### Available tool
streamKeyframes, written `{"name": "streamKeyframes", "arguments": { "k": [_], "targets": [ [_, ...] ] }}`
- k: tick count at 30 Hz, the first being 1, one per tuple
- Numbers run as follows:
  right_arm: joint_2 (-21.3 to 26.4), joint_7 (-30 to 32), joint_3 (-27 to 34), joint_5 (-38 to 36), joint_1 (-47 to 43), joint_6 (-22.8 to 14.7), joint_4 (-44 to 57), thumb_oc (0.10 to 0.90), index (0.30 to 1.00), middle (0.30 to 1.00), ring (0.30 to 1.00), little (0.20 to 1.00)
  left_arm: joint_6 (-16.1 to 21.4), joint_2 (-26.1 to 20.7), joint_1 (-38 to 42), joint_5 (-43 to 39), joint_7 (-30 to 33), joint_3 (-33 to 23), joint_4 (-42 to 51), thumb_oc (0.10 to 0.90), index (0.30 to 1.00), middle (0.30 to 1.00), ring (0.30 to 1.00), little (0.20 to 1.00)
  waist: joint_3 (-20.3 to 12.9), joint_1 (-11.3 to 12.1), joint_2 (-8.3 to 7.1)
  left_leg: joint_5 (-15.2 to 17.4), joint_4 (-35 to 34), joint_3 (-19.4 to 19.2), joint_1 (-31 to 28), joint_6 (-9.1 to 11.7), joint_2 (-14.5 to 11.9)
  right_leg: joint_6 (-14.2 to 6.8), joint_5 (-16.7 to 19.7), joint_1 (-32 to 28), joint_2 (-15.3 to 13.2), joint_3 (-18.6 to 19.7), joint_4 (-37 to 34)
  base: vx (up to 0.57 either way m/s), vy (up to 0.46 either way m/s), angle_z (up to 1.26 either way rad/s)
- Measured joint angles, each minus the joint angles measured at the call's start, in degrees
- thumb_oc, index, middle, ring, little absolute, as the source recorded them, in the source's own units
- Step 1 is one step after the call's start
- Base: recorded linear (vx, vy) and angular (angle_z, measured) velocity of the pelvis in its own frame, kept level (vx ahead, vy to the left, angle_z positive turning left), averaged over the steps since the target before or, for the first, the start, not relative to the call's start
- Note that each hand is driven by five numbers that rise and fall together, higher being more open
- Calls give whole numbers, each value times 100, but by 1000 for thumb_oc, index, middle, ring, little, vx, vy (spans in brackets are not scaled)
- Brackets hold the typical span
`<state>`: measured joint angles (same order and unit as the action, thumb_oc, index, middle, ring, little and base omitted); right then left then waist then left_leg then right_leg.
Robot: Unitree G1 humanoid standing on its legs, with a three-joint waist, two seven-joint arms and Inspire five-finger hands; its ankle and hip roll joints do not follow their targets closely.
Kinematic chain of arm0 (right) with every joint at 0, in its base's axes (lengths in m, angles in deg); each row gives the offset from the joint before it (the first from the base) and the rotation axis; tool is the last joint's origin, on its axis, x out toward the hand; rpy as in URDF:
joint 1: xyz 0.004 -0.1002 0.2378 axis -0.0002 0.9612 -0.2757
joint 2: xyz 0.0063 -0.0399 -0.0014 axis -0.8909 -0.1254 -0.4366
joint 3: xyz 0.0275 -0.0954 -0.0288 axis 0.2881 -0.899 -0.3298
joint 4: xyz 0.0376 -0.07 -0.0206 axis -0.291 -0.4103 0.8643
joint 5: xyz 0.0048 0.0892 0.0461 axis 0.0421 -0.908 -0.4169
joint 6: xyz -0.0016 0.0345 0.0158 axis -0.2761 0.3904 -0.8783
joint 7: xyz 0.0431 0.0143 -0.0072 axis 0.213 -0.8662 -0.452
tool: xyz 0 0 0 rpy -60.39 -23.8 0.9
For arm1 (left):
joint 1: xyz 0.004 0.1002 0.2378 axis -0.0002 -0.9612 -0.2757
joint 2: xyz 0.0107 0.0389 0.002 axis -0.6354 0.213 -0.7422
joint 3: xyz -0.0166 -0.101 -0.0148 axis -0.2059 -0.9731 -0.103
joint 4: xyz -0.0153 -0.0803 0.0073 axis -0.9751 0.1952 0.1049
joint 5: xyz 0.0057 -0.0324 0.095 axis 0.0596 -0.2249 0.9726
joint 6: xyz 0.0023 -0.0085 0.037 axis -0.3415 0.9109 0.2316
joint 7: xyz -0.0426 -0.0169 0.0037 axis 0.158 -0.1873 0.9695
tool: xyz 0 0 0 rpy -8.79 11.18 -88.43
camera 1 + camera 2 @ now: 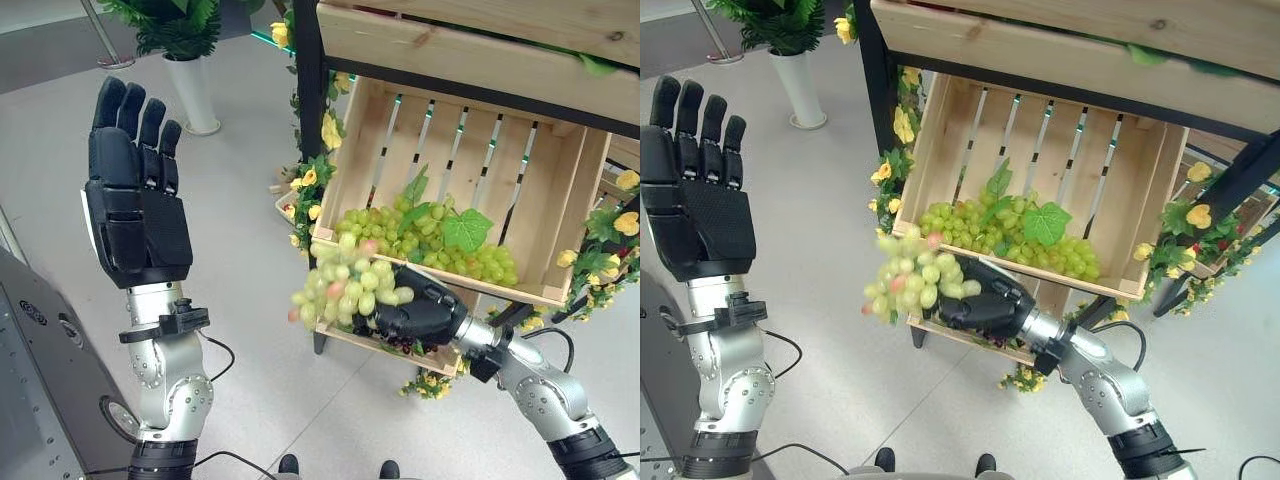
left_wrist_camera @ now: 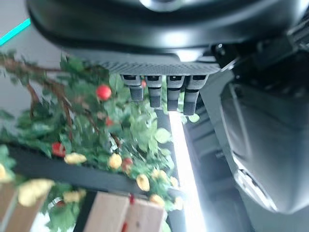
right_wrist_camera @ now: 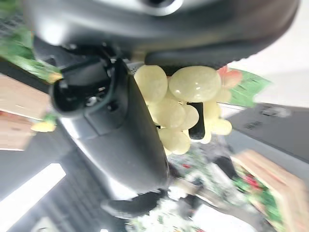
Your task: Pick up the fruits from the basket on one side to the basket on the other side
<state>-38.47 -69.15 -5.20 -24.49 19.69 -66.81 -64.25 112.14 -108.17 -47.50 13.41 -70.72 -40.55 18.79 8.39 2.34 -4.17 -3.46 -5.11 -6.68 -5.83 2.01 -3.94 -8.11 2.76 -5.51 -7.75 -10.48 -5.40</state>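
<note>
1. A bunch of green grapes (image 1: pixel 345 283) hangs in the air just in front of the wooden crate's (image 1: pixel 357 140) front lip, clear of it.
2. The right hand (image 1: pixel 420 312) grasps that bunch, fingers curled round it, just below the crate's front edge.
3. More green grapes with leaves (image 1: pixel 430 240) lie inside the crate, against its front wall.
4. The left hand (image 1: pixel 135 190) is raised well away from the crate, fingers straight, holding nothing.
</note>
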Motion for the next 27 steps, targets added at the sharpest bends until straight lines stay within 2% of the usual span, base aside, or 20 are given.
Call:
{"name": "streamKeyframes", "arguments": {
  "k": [4,7,15,18,23,27],
  "targets": [
    [-121,442,82,-565,-355,-236,137,400,300,300,300,300,-94,-2,5,129,152,16,-195,800,900,900,900,900,-2,-7,14,0,0,-1,2,0,-1,4,-3,1,0,-3,0,0,0,0],
    [-211,855,217,-820,-466,-631,175,400,300,300,300,300,-159,-1,5,129,266,32,-280,800,900,900,900,900,-4,6,32,0,0,1,5,0,-1,6,-4,0,-1,-6,0,0,0,0],
    [-413,2341,644,-853,-470,-1359,223,400,300,300,300,300,-177,-2,5,129,482,254,-297,800,900,900,900,900,-13,-25,105,1,-1,-7,8,0,-2,7,-4,10,1,9,1,0,0,0],
    [-409,2838,816,-791,-470,-1465,189,400,300,300,300,300,-178,-3,6,129,592,259,-315,800,900,900,900,900,-13,-69,112,0,0,-12,22,1,-1,7,-3,28,12,16,2,0,0,0],
    [-323,3116,902,-359,-471,-1471,8,400,300,300,300,300,-183,-4,7,129,635,276,-427,800,900,900,900,900,-14,-122,115,-3,0,-15,26,5,-2,7,-3,33,22,20,1,0,0,0],
    [102,3145,898,388,-487,-1434,-407,400,300,300,300,300,-192,-10,9,129,642,295,-446,800,900,900,900,900,-14,-91,115,-5,-1,-8,27,9,-3,8,-2,29,25,14,1,0,0,0]
  ]
}}
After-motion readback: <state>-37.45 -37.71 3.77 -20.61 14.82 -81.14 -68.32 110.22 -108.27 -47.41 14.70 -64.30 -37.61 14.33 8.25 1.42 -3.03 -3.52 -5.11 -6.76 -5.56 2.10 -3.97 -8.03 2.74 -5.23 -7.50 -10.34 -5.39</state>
